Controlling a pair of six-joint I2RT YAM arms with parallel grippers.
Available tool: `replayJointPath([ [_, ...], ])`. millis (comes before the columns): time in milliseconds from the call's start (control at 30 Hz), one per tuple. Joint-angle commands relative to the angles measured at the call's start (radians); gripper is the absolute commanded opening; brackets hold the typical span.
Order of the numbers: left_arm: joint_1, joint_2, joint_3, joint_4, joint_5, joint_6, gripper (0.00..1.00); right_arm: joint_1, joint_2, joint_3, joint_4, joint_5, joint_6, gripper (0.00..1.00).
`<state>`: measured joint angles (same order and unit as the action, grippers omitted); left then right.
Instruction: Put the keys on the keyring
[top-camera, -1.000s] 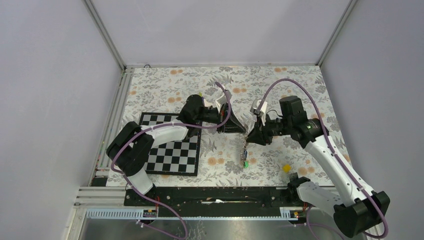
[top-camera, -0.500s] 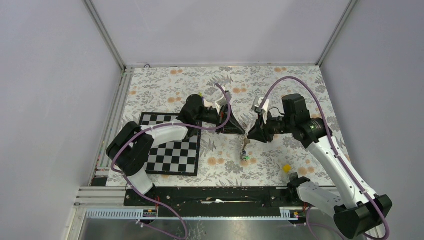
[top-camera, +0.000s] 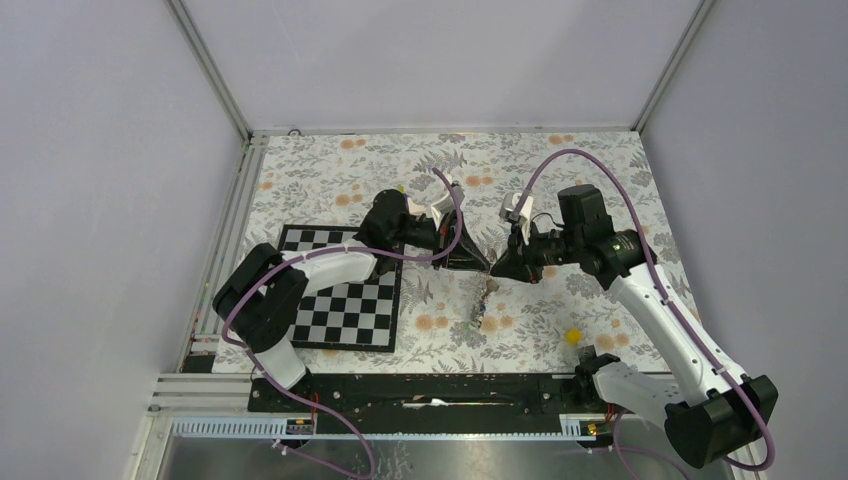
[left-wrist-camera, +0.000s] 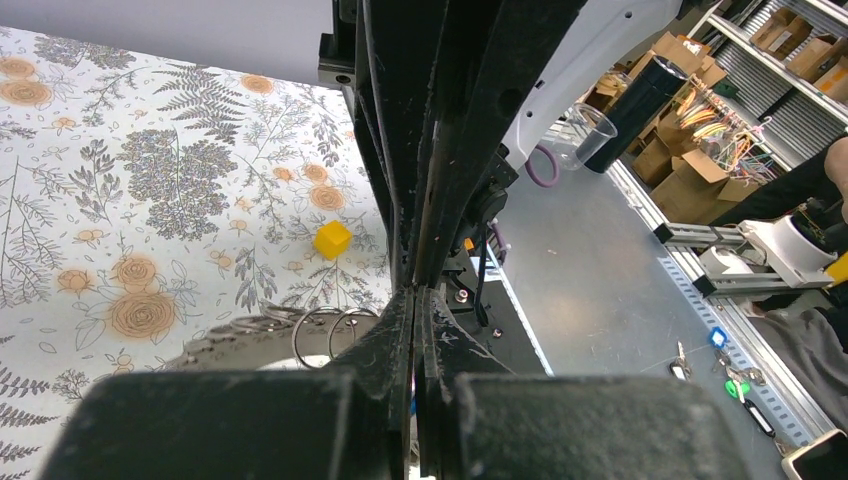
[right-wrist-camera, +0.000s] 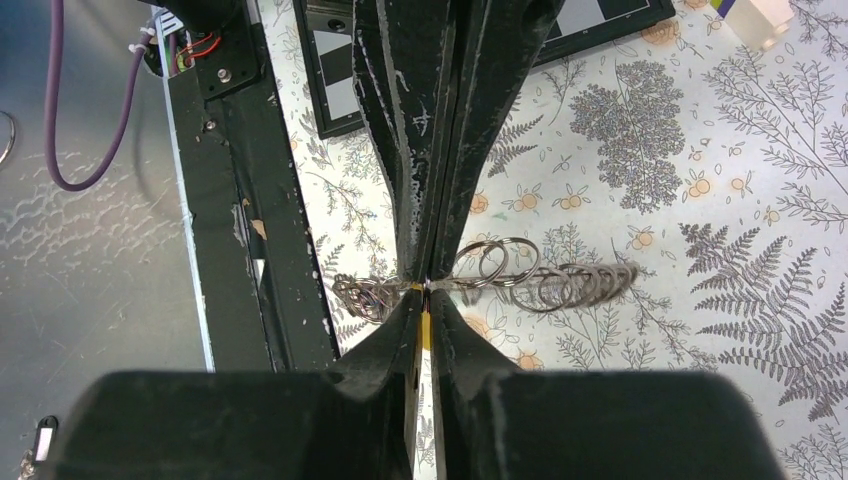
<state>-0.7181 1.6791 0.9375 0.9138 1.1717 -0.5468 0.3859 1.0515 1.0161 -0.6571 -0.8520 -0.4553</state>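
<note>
My two grippers meet tip to tip above the middle of the floral mat. My left gripper (top-camera: 479, 262) is shut, and the jagged grey keyring (left-wrist-camera: 225, 338) runs in behind its fingers, with small split rings beside it. My right gripper (top-camera: 496, 268) is shut on an orange-yellow key (right-wrist-camera: 425, 330), its tips right at the keyring's wire (right-wrist-camera: 560, 281), which carries a row of small rings. A bunch of keys (top-camera: 481, 318) with green and blue heads hangs below the two grippers, and a tangle of rings (right-wrist-camera: 365, 297) hangs at the wire's left end.
A black-and-white checkerboard (top-camera: 350, 300) lies left of the grippers, under the left arm. A small yellow cube (top-camera: 573, 337) sits on the mat at the front right and also shows in the left wrist view (left-wrist-camera: 332, 239). The black base rail (top-camera: 430, 390) runs along the front edge.
My right gripper has barely moved, only closing at the keyring's wire. The hanging bunch of keys has shifted slightly left. The left arm has barely moved.
</note>
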Motion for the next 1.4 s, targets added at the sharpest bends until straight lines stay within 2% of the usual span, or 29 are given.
replayJointPath([
  [0,-0.004,-0.031,0.035,0.059,0.009,0.010,0.00,-0.004,0.000,-0.001,0.034,-0.062,0.003,0.08],
  [67,-0.004,-0.029,0.036,0.059,0.004,0.010,0.00,-0.003,-0.003,0.003,0.029,-0.064,-0.003,0.00],
  [167,-0.003,-0.026,0.040,0.044,0.001,0.018,0.00,-0.002,-0.002,0.029,-0.008,-0.047,-0.026,0.00],
  [200,-0.002,-0.027,0.045,0.023,0.000,0.035,0.01,-0.002,0.002,0.041,-0.029,-0.031,-0.038,0.00],
  [233,-0.001,-0.031,0.056,-0.022,-0.002,0.066,0.08,0.000,0.007,0.054,-0.049,-0.011,-0.048,0.00],
  [333,0.001,-0.049,0.114,-0.287,-0.038,0.221,0.26,0.013,0.036,0.095,-0.120,0.066,-0.074,0.00],
  [367,-0.001,-0.053,0.139,-0.370,-0.049,0.291,0.29,0.020,0.052,0.110,-0.147,0.089,-0.080,0.00],
  [467,-0.005,-0.051,0.220,-0.587,-0.099,0.401,0.30,0.044,0.094,0.148,-0.205,0.149,-0.089,0.00],
  [533,-0.011,-0.048,0.249,-0.665,-0.118,0.441,0.30,0.057,0.114,0.172,-0.226,0.174,-0.088,0.00],
  [900,-0.024,-0.063,0.226,-0.678,-0.073,0.461,0.27,0.070,0.176,0.306,-0.329,0.226,-0.103,0.00],
  [1367,-0.054,-0.062,0.220,-0.642,-0.093,0.397,0.21,0.073,0.213,0.342,-0.398,0.233,-0.123,0.00],
])
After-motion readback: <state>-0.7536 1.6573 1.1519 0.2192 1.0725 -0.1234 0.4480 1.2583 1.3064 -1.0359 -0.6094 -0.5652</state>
